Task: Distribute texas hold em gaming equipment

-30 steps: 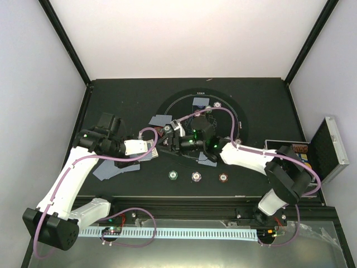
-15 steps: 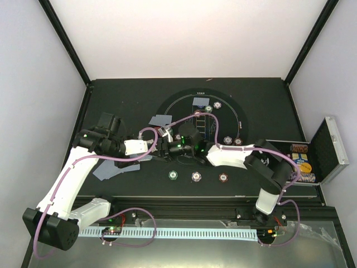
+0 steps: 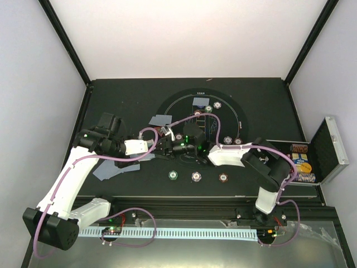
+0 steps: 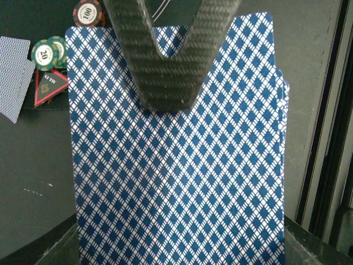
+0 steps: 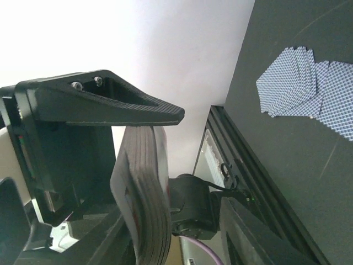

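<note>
Poker gear laid out on the dark surface, with the deck lifted above it

The deck [image 4: 176, 165], backed in blue-and-white diamonds, is held clear of the surface near the centre, a few cards slipped slightly sideways. A loose fan of face-down cards [image 3: 111, 170] lies at its 8 o'clock and two overlapping cards [image 3: 162, 120] at its 12 o'clock. Toward 5 o'clock runs a spaced row: green chip [image 3: 173, 175], purple-white chip [image 3: 196, 176], red-brown chip [image 3: 223, 177]. The red triangle marker [image 4: 48, 85] touches two overlapping green "20" chips [image 4: 49, 52], with a "100" chip [image 4: 88, 12] just beyond.
</note>
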You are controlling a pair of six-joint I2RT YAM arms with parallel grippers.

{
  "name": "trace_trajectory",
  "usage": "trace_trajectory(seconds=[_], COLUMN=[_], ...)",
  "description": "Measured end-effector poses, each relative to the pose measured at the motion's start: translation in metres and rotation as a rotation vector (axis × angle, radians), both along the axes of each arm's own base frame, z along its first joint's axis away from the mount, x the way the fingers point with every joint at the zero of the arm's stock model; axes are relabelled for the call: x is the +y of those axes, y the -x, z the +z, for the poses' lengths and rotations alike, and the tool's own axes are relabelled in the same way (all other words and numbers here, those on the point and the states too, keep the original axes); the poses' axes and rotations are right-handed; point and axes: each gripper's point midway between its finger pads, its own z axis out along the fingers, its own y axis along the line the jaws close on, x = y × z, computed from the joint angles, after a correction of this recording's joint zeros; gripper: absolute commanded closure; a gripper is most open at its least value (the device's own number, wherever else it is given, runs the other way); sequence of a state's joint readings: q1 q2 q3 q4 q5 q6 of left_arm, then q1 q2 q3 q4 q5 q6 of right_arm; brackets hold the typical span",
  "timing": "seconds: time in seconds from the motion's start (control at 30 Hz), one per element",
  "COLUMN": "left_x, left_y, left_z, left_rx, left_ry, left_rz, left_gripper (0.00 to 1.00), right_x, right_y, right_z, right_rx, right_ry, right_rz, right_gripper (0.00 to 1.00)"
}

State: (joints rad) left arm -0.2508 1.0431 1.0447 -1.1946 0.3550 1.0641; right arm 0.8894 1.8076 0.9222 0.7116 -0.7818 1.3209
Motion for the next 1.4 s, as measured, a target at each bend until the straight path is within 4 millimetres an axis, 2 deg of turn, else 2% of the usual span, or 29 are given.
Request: trace_trajectory(seconds=[0.13, 0.33, 0.43, 0.73, 0.97, 1.07, 1.17, 1.3, 1.4], left_x=[0.000, 0.000, 0.000, -0.001, -0.001, -0.001, -0.001, 0.000, 0.000], left_y=[-0.001, -0.001, -0.002, -0.004, -0.005, -0.005, -0.005, -0.005, -0.005], left_z=[0.000, 0.000, 0.000, 0.001, 0.001, 0.001, 0.001, 0.000, 0.000], left_rx=[-0.004, -0.003, -0.003, -0.015, -0.016, -0.016, -0.016, -0.016, -0.017], left_ry=[0.001, 0.001, 0.001, 0.004, 0.001, 0.001, 0.001, -0.001, -0.006], left_rz=[0.000, 0.000, 0.000, 0.000, 0.001, 0.001, 0.001, 0.001, 0.003], left_gripper=[0.98, 0.98, 0.99, 0.98, 0.98, 0.99, 0.98, 0.98, 0.98], right_x=[-0.006, -0.012, -0.016, -0.033, -0.068, -0.091, -0.122, -0.166, -0.196], right_y=[-0.003, -0.002, -0.002, -0.007, -0.029, -0.052, -0.093, -0.165, -0.220], right_z=[0.006, 0.012, 0.016, 0.022, 0.023, 0.027, 0.036, 0.056, 0.056], right_rx=[-0.019, -0.034, -0.036, -0.029, -0.019, -0.027, -0.052, -0.122, -0.145], right_ry=[0.002, -0.002, -0.006, 0.010, 0.020, 0.030, 0.059, 0.091, 0.140], right_rz=[-0.009, -0.015, -0.021, -0.054, -0.144, -0.209, -0.299, -0.429, -0.513], right_gripper=[0.70, 0.93, 0.97, 0.99, 0.99, 0.99, 0.99, 0.99, 0.99])
